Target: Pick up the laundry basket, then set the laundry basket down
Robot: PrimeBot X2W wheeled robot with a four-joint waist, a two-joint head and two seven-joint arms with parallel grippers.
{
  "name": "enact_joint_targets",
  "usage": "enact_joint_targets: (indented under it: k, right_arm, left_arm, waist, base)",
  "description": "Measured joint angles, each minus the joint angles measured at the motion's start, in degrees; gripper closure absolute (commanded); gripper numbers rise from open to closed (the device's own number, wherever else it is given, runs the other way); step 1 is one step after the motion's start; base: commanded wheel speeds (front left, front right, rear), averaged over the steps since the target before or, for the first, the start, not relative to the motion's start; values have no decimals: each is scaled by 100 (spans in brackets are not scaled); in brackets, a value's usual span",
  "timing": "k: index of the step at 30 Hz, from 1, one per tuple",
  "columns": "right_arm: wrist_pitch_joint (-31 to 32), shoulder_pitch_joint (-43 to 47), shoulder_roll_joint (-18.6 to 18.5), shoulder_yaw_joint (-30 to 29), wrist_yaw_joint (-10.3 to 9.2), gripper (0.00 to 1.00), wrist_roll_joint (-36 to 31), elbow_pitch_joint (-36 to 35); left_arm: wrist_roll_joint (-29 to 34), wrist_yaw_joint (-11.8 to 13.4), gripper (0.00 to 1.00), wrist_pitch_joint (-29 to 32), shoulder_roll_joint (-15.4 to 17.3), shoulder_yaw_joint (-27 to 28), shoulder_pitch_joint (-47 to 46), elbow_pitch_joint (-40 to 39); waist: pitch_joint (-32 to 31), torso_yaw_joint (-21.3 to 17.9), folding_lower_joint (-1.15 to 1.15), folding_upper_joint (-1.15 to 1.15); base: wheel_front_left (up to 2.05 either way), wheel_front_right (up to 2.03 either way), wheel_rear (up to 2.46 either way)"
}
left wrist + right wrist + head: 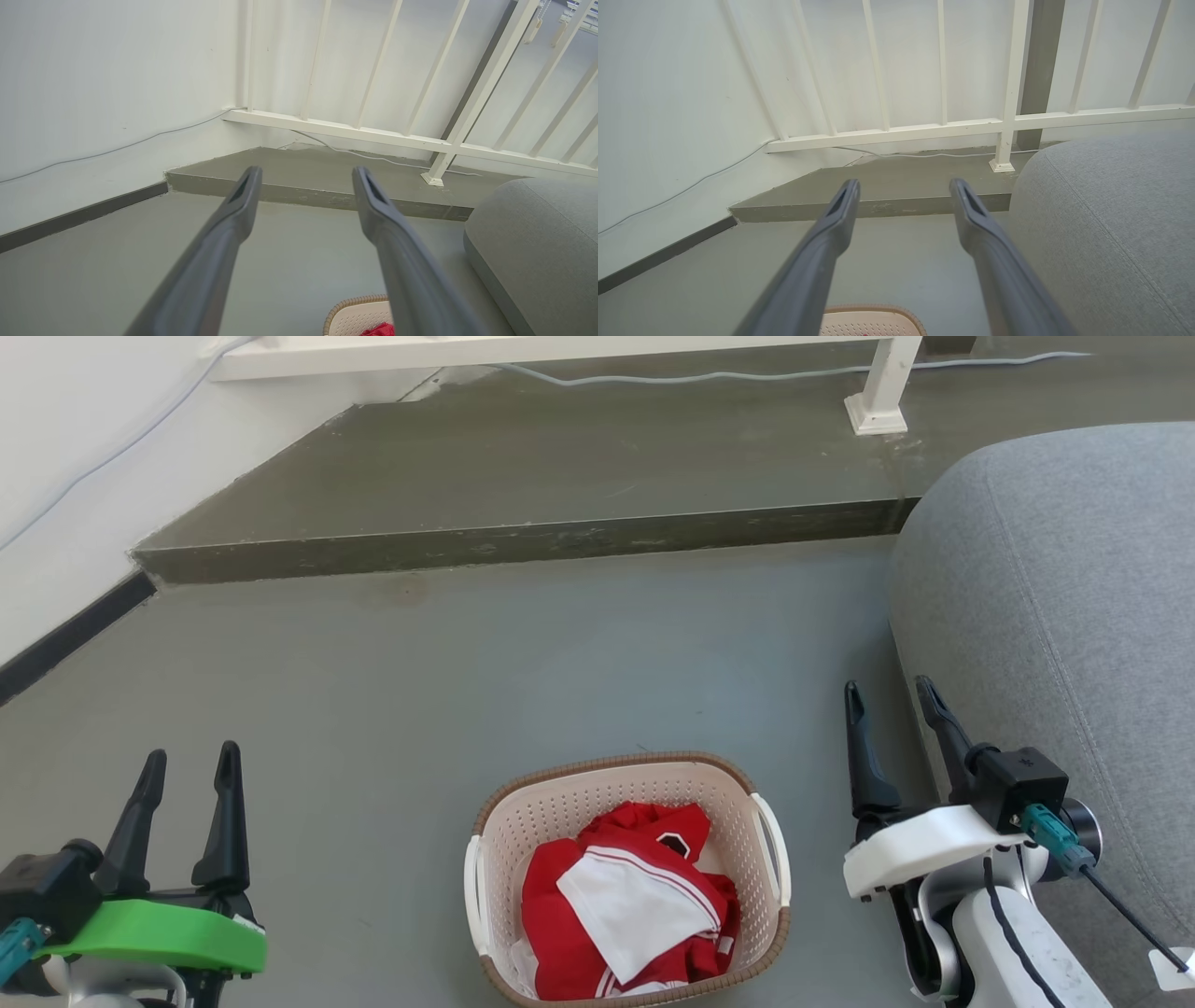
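Note:
The laundry basket [738, 782] sits on the grey floor at the bottom centre of the head view, cream and perforated with a brown woven-look rim and white side handles. Red and white clothes [630, 901] fill it. My left gripper [191, 756] hovers open to the basket's left, apart from it. My right gripper [887, 689] stands open to the basket's right, beside the grey cushion, also apart. A corner of the basket [348, 317] peeks between the left gripper's [306, 175] fingers; its rim [873, 310] lies below the right gripper [904, 186].
A grey upholstered cushion [1064, 616] bulks at the right, close to my right arm. A raised concrete step [523, 541] crosses the floor ahead, with a white railing [924, 128] and a cable behind it. A white wall [65, 476] runs along the left.

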Motion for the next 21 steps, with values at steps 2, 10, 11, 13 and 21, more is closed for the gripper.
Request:
enact_joint_targets:
  k: [2, 10, 11, 13, 21]
  right_arm:
    - [0, 1, 0, 0, 0, 0, -10, -22]
    - [0, 31, 5, 3, 0, 0, -56, -70]
    - [0, 45, 8, 8, -1, 0, -56, -73]
    - [0, 79, 11, 12, -1, 0, -56, -77]
    - [1, 110, 21, 32, 7, 100, 65, -56]
  left_arm:
    - [8, -1, 0, 0, -38, 32, 47, -22]
    - [52, -25, 0, 0, -126, 97, 58, -69]
    - [53, -25, 0, 0, -135, 108, 62, -76]
    - [67, -25, 0, 0, -152, 134, 77, -82]
    - [59, -24, 100, 20, -247, -19, 90, -25]
  waist:
    - [6, 0, 0, 0]
    - [24, 2, 0, 0]
    - [26, 1, 0, 0]
    - [31, -2, 0, 0]
    - [66, -22, 0, 0]
  base:
    - [0, 0, 0]
    - [0, 0, 0]
    - [0, 0, 0]
    - [0, 0, 0]
    - [0, 0, 0]
